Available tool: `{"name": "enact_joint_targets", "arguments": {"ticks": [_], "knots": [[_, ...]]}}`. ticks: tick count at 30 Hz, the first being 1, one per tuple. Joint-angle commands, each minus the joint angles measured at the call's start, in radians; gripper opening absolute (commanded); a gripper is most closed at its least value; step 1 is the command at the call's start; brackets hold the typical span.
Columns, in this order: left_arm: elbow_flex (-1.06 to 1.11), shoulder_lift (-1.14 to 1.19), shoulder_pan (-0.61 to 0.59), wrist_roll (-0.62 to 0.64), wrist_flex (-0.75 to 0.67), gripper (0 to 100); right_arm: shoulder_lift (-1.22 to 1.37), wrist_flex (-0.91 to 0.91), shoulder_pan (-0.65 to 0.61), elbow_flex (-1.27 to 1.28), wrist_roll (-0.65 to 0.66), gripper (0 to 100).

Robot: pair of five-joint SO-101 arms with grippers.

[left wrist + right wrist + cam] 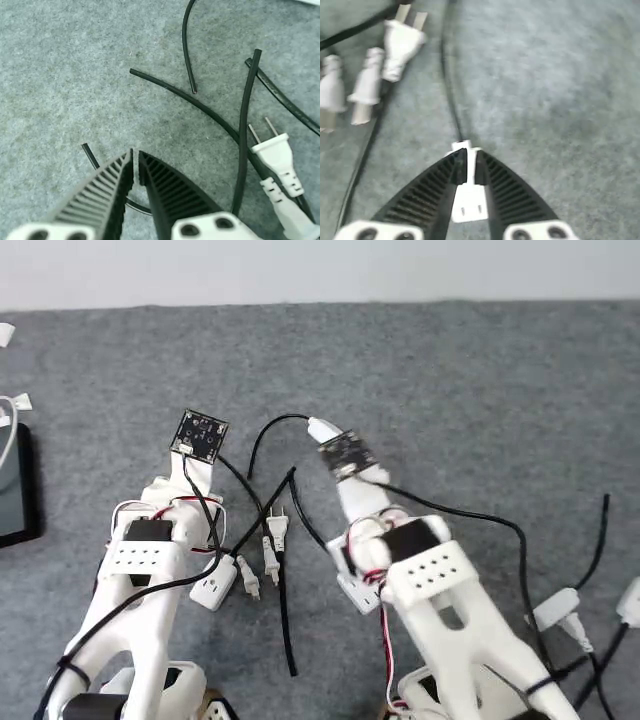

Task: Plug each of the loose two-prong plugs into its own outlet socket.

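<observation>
Socket [468,207] lies below the right claw [468,159], not held; left claw [135,159] is pressed together, empty.

Two arms stand side by side at the near edge of the desk [450,370], the left arm [140,570] and the right arm [440,590]. Between them three plugs lie in a slanting row. The first plug [277,529] is farthest back, the second plug [270,560] is just before it, and the third plug [249,582] is nearest the left arm. Just beside that third plug, against the left arm, lies a socket [212,589]. Another socket [357,592] lies half under the right arm. A third socket [467,205] lies beyond the right gripper, farther back than the plugs, its cable [448,80] trailing toward them. Two cable ends [553,608] lie near the desk's right edge, and a flat device [15,485] lies at its left edge.
</observation>
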Motion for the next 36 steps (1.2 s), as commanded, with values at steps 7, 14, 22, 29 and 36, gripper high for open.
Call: {"name": "enact_joint_targets", "arguments": {"ticks": [7, 14, 22, 29, 36], "knots": [[-0.045, -0.066, -0.087, 0.061, -0.043, 1, -0.039, -0.067, -0.343, 0.095, -0.038, 9.4], [-0.059, -0.087, -0.158, 0.253, -0.072, 2, 0.007, -0.234, -0.38, 0.18, -0.1, 9.5], [-0.076, -0.086, -0.183, 0.253, -0.061, 2, 0.271, -0.17, -0.515, 0.029, -0.109, 14.7], [-0.076, -0.086, -0.184, 0.253, -0.063, 2, 0.357, -0.113, -0.518, -0.043, -0.11, 14.7], [-0.076, -0.086, -0.184, 0.253, -0.063, 2, 0.36, -0.114, -0.628, -0.043, -0.11, 14.7]]}}
